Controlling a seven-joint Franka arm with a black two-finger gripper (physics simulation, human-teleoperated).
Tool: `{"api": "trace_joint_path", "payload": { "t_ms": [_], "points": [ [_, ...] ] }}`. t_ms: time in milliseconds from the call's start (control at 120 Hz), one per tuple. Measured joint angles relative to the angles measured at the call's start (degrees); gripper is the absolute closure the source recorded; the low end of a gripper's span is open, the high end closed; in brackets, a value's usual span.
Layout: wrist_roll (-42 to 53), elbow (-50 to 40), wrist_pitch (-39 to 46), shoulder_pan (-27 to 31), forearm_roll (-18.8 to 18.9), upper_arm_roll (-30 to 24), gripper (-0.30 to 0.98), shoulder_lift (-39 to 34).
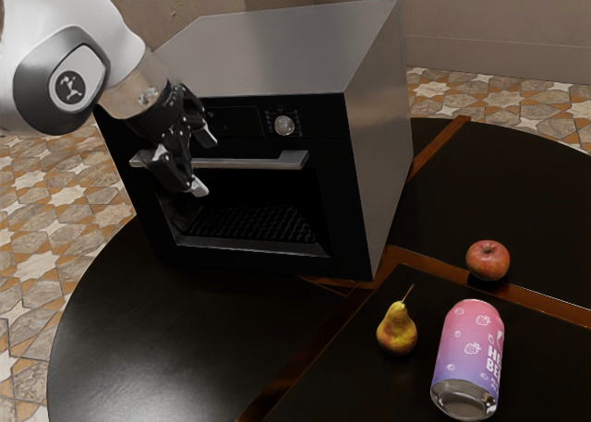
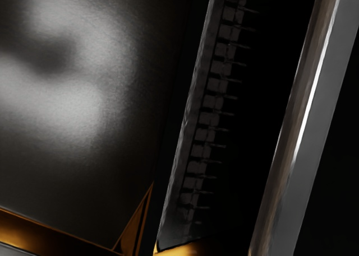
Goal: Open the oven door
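The gripper (image 1: 203, 163) is open at the front of the black and silver oven (image 1: 374, 154). In the exterior view its fingertips stand wide apart, one above and one below the line of the silver door handle (image 1: 268, 162); how deep the handle sits between them cannot be told. The oven door (image 1: 331, 200) looks shut, with a dark rack visible behind its window. Part of the handle's left portion is hidden by the hand. From the wrist camera, the handle (image 2: 317, 138) runs as a long slanted bar beside the dark door window (image 2: 263, 99).
A pear (image 1: 397, 331), an apple (image 1: 488, 259) and a pink and purple can (image 1: 469, 357) stand on the dark round table (image 1: 175, 348), toward the exterior view's right. The oven's control knob (image 1: 284, 125) is above the handle.
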Motion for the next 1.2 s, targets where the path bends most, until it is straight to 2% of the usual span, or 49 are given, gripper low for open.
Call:
{"api": "trace_joint_path", "payload": {
  "t_ms": [625,875,983,1117,1200],
  "points": [
    [-0.1,-7.2,6.8,1.0,-0.4,0.0,0.00,-0.2],
    [-0.2,-21.9,10.6,2.6,0.3,0.6,0.01,-11.8],
    [-0.8,-30.7,13.0,5.0,1.2,0.7,0.03,-20.9],
    [-1.4,-41.9,14.4,9.0,1.2,1.8,0.02,-36.5],
    [-1.4,-44.0,14.4,9.5,1.0,2.2,0.02,-40.1]
  ]
}}
